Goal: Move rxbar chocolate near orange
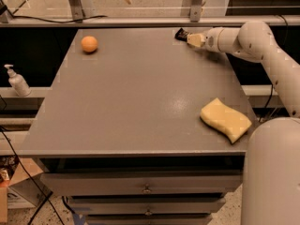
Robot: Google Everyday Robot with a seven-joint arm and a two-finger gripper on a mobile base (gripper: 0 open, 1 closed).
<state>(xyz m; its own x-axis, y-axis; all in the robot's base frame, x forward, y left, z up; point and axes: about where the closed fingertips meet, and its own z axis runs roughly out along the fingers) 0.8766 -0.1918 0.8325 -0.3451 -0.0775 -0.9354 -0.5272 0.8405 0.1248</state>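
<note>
In the camera view, a grey table (140, 97) is seen from its front edge. The rxbar chocolate (181, 33) is found at the far right corner of the tabletop, with only its dark end visible, just beside the tip of the gripper (192, 38). The gripper is reached in from the right on the white arm (253, 41) and is held low over that corner. Whether it is clenched on the bar or released from it cannot be told.

The orange (89, 44) is set at the far left of the tabletop, well apart from the bar. A wavy yellow sponge (226, 120) is laid near the front right edge.

A pump bottle (17, 81) is stood on a ledge to the left of the table. Under the tabletop, drawers (145, 184) are seen closed, their contents hidden. A cardboard box (11, 196) is placed on the floor at the lower left; what is in it cannot be made out.
</note>
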